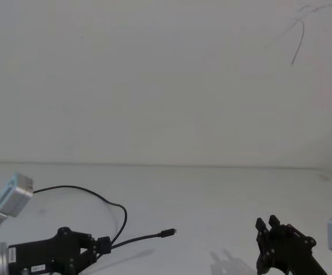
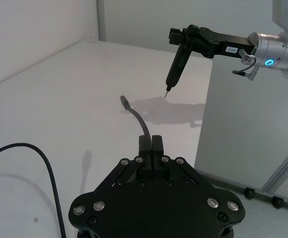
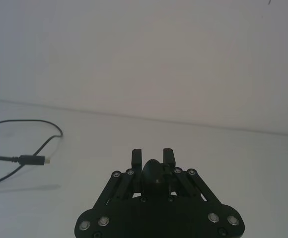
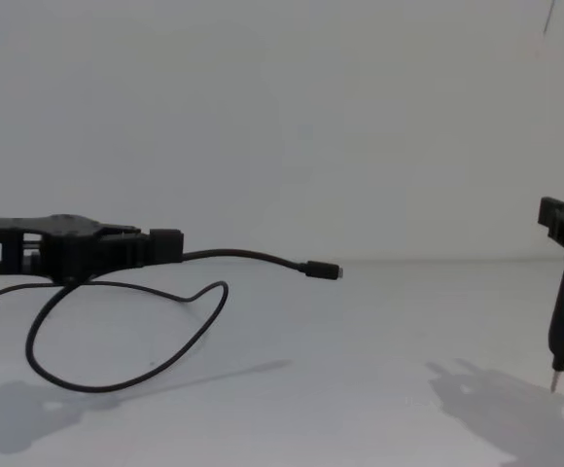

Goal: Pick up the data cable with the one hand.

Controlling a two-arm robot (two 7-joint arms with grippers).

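While the one hand (image 4: 170, 244) clamps it, the data cable (image 4: 253, 256) juts level, plug (image 4: 321, 270) pointing rightward.

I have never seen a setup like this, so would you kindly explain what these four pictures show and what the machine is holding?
This is a robot with two arms, each ending in a claw. One picture looks down from its head, one looks across the table from its chest, and two come from cameras on the wrists. The left claw is shut on the data cable, a thin black cord; its plug sticks out in the air while a loop hangs down toward the table. The right claw hangs apart, on the right.
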